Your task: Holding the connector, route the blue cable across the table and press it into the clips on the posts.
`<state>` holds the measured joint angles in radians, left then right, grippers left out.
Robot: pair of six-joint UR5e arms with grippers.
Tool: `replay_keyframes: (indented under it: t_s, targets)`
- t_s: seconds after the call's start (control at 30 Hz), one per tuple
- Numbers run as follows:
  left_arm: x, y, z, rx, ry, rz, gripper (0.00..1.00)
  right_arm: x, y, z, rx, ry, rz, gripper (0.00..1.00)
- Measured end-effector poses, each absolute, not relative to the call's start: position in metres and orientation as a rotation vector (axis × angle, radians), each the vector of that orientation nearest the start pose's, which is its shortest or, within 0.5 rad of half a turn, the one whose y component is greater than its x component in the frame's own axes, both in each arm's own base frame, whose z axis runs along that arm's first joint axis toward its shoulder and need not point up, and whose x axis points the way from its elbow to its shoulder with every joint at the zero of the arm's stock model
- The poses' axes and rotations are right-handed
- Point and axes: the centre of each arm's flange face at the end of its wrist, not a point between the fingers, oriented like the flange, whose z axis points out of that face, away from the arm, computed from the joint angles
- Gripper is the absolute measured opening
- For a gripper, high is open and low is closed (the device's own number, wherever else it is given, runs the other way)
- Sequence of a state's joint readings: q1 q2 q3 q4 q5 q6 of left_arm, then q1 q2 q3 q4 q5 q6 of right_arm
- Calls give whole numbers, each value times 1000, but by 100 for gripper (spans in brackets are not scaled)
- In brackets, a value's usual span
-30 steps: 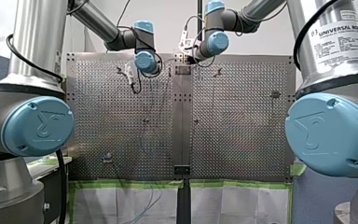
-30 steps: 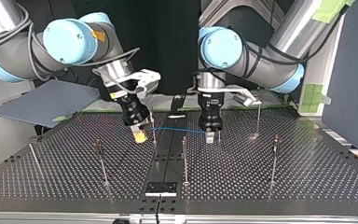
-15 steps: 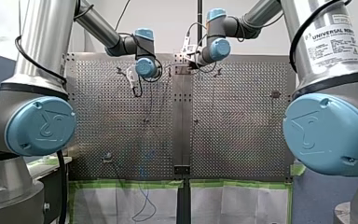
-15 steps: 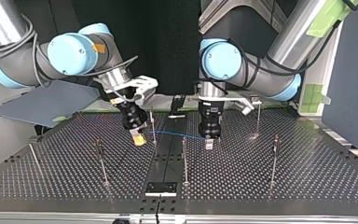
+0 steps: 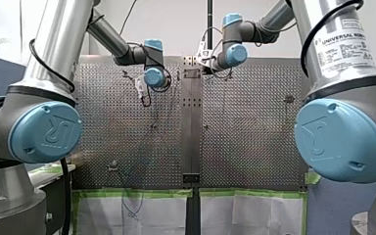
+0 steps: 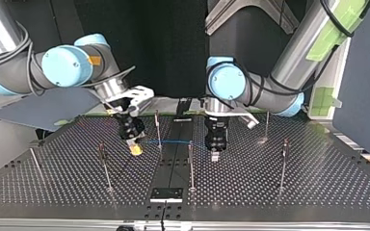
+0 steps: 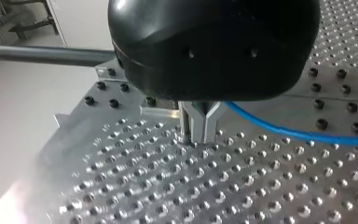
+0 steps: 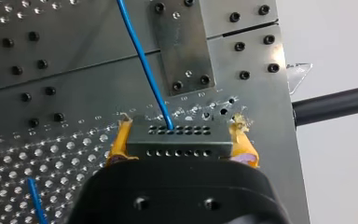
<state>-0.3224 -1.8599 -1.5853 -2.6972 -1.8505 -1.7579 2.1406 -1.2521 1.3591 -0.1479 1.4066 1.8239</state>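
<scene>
At the top view's left, my right gripper (image 6: 135, 148), clamped on the connector (image 8: 177, 140), has moved further left and down. The cable (image 6: 173, 142) now stretches level past a post (image 6: 158, 129) to my left gripper (image 6: 215, 154), which seems pinched shut on it, ready for clipping

Tight gap
A post (image 6: 157, 127) and the blue cable (image 6: 173, 141) stand between my right claw (image 6: 135, 150) and my left claw (image 6: 215, 155).

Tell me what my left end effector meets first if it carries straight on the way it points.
The perforated table: the left end effector points down at it with nothing between; whether it touches is unclear.
</scene>
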Motion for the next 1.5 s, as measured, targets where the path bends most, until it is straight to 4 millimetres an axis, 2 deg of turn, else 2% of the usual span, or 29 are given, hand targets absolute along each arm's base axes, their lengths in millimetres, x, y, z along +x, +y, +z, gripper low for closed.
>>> replay_keyframes:
  t_s: [0.33,0.73,0.77,0.8,0.83,0.87,0.9,0.93,0.97,1.27,1.5]
  targets:
    - [567,-281,393,-161,1380,-230,0,456,-469,421,-2134,1316,-2531,0]
    - [578,-274,379,-159,1413,-221,0,440,-494,420,-2094,1345,-2571,0]
    - [579,-274,379,-160,1414,-221,11,439,-495,419,-2095,1347,-2571,0]
    - [579,-273,379,-160,1416,-222,34,438,-496,418,-2096,1349,-2570,0]
    - [578,-273,379,-161,1418,-224,34,437,-497,418,-2097,1351,-2570,0]
    - [578,-274,379,-161,1421,-225,53,437,-498,418,-2098,1352,-2570,0]
    - [577,-274,379,-161,1426,-226,83,436,-499,417,-2099,1352,-2570,0]
    - [577,-275,378,-160,1430,-226,83,436,-499,417,-2100,1352,-2570,0]
    - [576,-275,378,-158,1435,-226,100,435,-499,417,-2101,1351,-2570,0]
    - [560,-279,378,-167,1495,-191,100,435,-502,413,-2114,1356,-2563,0]
    - [528,-282,384,-158,1545,-188,100,436,-507,400,-2134,1370,-2537,0]
